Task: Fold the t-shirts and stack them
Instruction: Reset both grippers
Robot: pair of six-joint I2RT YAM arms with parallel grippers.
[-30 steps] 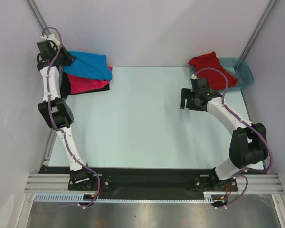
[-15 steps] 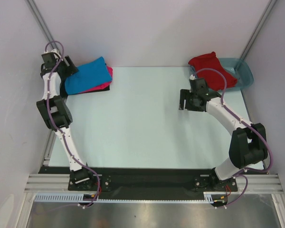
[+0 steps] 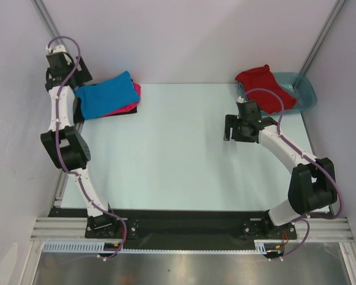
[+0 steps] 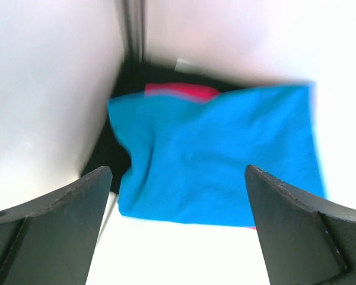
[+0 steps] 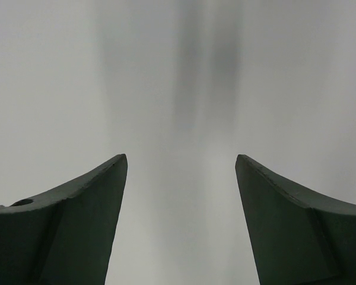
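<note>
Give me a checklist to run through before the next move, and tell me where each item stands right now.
1. Left end effector clear of the blue t-shirt: ok, jaws open, nothing between them.
2. Blue t-shirt on the pile: ok, it lies folded on top of the pink t-shirt and black t-shirt in the far left corner.
3. Pile edges flush: not ok, pink and black show past the blue edges.
4. Right end effector free: ok, open and empty above the table.
5. Red t-shirt folded: not ok, it lies bunched over the rim of the tub at the far right.
</note>
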